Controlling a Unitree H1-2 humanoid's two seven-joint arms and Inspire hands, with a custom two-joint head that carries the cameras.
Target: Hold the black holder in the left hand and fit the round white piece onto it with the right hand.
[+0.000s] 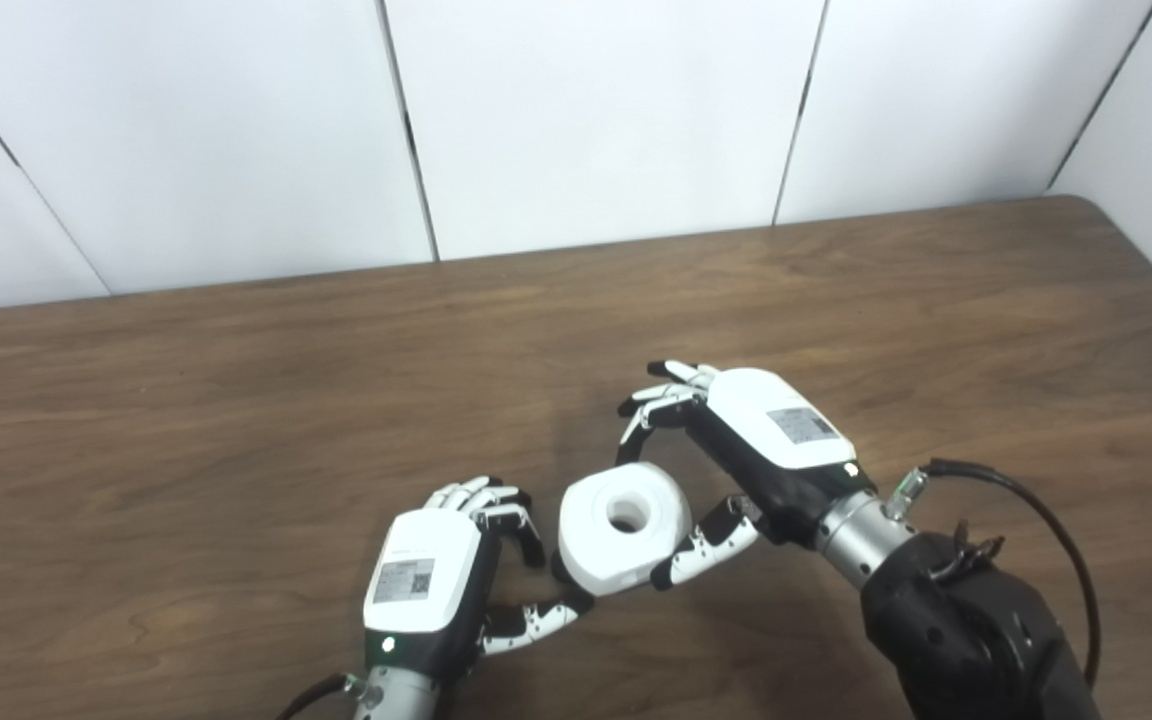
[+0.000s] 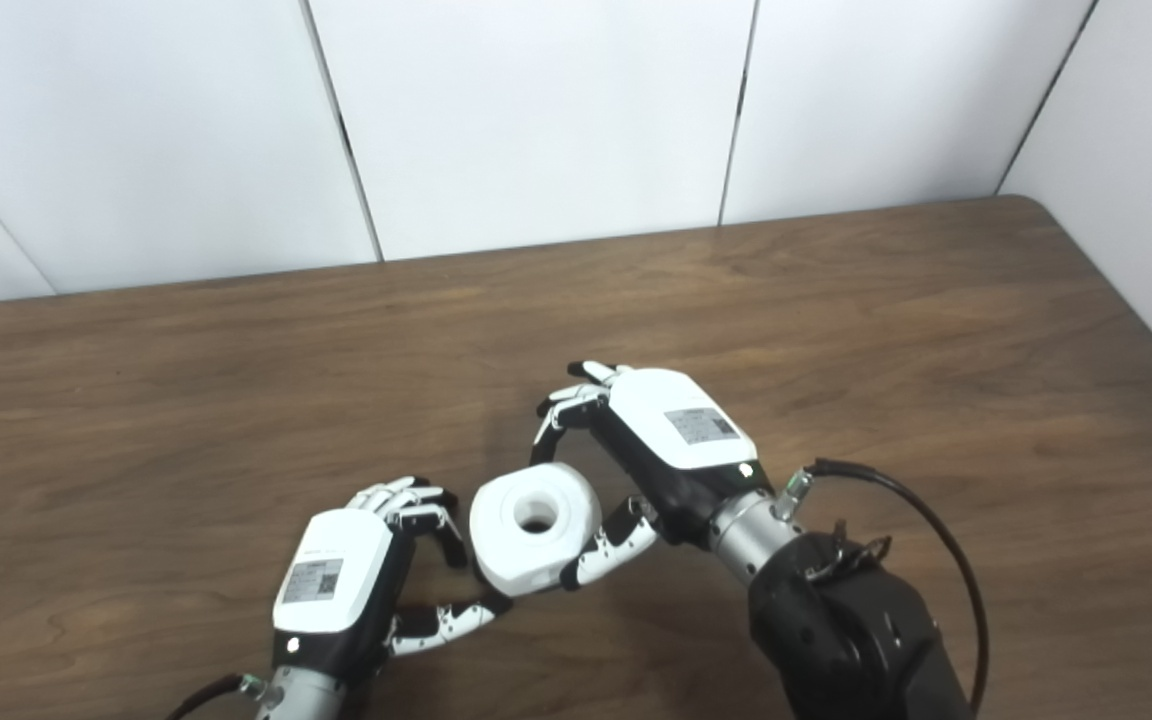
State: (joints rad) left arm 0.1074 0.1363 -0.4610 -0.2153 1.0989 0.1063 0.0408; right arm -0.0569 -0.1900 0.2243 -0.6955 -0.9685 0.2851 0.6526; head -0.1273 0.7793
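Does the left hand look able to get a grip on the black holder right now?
Probably yes. The left hand sits right beside the white piece, fingers curled toward its lower left edge. A dark bit shows there, likely the holder, but the white piece mostly hides it, so the grip cannot be confirmed.

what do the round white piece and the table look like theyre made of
The round white piece looks like matte moulded or printed plastic: even white, soft shading, no glare, with a clean centre hole. The table looks like wood or a wood-grain laminate, dark brown with streaked grain and a dull sheen; which one is unclear.
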